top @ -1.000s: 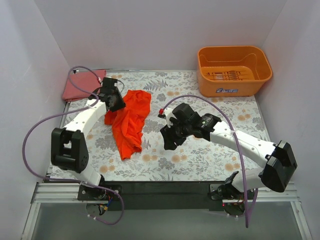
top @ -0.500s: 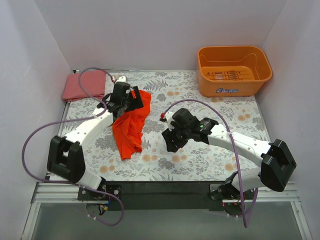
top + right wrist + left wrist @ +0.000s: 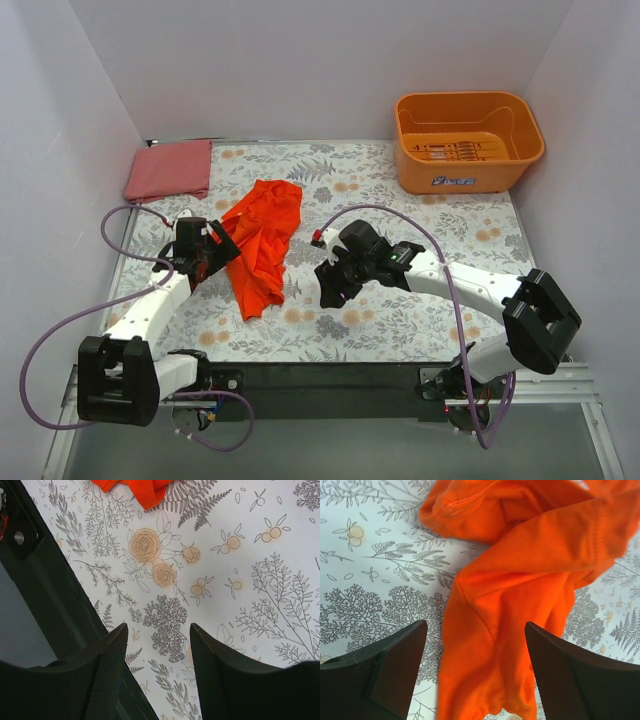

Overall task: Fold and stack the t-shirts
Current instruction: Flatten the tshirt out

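Lying crumpled left of centre on floral-print table (image 3: 400, 200): vivid orange-red cloth t-shirt (image 3: 262, 240). At far-left corner: duller pinkish-red folded cloth t-shirt (image 3: 170, 170). Over the orange cloth: left gripper (image 3: 475, 627), fingers spread, grasping nothing. Beside it, over tabletop: right gripper (image 3: 157, 630), likewise spread.

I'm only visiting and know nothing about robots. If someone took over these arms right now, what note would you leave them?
Left end effector: open, over the crumpled vivid orange-red cloth t-shirt, not gripping it.
Right end effector: open, empty, above the floral tabletop.
Duller pinkish-red t-shirt: folded rectangle at the far left corner.
Done: one shirt folded.
Left: fold the orange-red one, stack it on the pinkish-red one.
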`<action>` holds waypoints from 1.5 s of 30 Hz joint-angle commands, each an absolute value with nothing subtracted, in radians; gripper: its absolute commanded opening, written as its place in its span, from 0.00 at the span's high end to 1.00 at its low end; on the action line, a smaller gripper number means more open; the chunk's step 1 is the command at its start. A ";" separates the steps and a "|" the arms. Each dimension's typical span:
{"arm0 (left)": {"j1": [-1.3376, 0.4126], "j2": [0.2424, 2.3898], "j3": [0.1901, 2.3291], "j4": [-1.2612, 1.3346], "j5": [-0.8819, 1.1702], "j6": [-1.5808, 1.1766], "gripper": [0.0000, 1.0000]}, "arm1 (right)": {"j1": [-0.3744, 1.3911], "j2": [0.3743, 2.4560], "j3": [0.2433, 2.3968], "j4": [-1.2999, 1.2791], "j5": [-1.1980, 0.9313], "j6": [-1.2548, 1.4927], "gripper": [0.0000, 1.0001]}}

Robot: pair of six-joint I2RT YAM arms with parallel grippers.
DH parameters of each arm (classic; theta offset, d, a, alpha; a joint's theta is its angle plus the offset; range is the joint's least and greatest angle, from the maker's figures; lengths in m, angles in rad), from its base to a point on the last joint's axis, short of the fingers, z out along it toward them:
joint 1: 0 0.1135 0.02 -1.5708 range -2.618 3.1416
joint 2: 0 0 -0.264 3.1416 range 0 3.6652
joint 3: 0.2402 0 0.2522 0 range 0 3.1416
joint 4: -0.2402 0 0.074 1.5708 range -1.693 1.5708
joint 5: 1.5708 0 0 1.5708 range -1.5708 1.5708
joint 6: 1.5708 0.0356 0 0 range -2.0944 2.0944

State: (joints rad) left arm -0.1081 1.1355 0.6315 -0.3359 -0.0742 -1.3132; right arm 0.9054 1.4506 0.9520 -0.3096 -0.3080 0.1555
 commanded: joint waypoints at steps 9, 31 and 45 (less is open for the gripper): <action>-0.071 1.301 0.686 -0.249 0.078 -1.315 0.46 | 0.910 1.437 0.890 -0.202 -0.390 0.178 0.41; -0.659 1.353 1.009 -0.535 -0.233 -1.437 0.97 | 0.897 1.222 0.789 -0.204 -0.064 0.216 0.41; -0.865 1.457 1.160 -0.383 -0.198 -1.422 0.39 | 0.882 0.756 0.560 -0.146 0.326 0.327 0.38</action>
State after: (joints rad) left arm -0.8848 1.5642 1.1496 -0.4465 -0.1703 -1.4204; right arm 0.8845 0.7486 0.5716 -0.2146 0.2924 0.3195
